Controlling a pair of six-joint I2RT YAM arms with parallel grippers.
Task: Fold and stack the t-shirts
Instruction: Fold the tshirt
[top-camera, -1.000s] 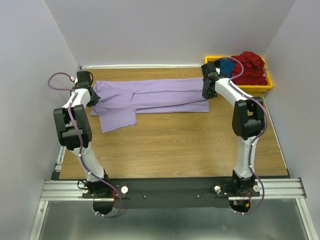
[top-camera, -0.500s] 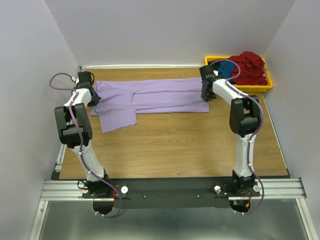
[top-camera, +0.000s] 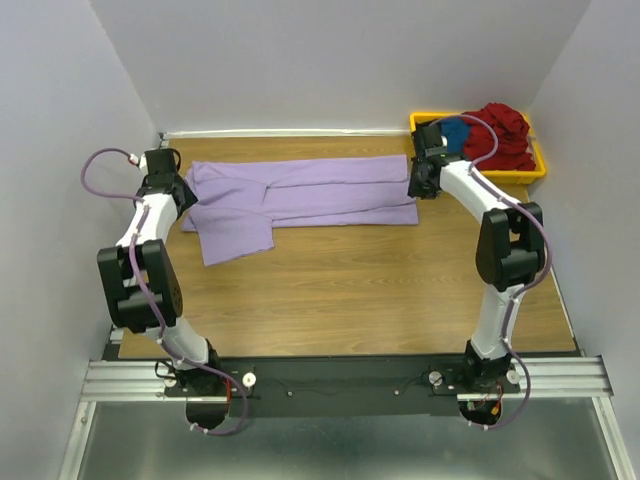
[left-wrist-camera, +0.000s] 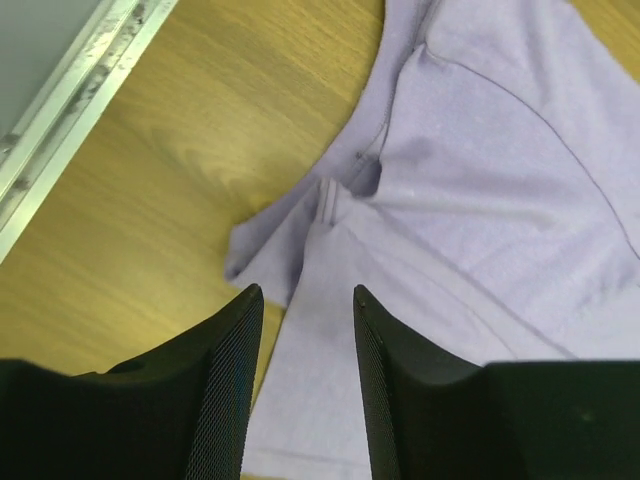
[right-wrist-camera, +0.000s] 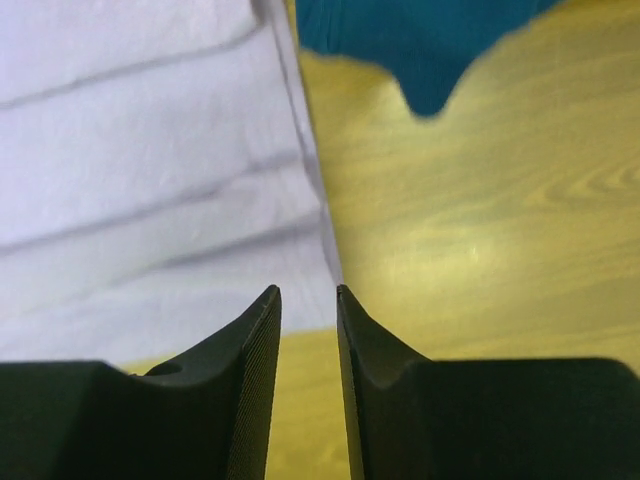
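The lavender t-shirt (top-camera: 300, 190) lies folded lengthwise across the back of the table, one sleeve flap sticking out toward the front left. My left gripper (top-camera: 178, 192) hovers over its left end, open, with cloth (left-wrist-camera: 480, 200) showing below between the fingers (left-wrist-camera: 305, 292). At the shirt's right edge (right-wrist-camera: 150, 170) my right gripper (top-camera: 418, 183) is open too and holds nothing (right-wrist-camera: 308, 290). A dark red t-shirt (top-camera: 505, 135) and a blue one (top-camera: 455, 132) are heaped in the bin; a corner of the blue one (right-wrist-camera: 420, 40) hangs onto the table.
The yellow bin (top-camera: 537, 172) stands at the back right corner. A metal rail (left-wrist-camera: 70, 130) runs along the table's left edge, close to the left gripper. Bare wood (top-camera: 350, 290) lies in front of the shirt.
Both grippers have gone from shut to open, letting go of the lavender shirt's ends. The arms have shifted slightly outward, and the shirt lies as before.
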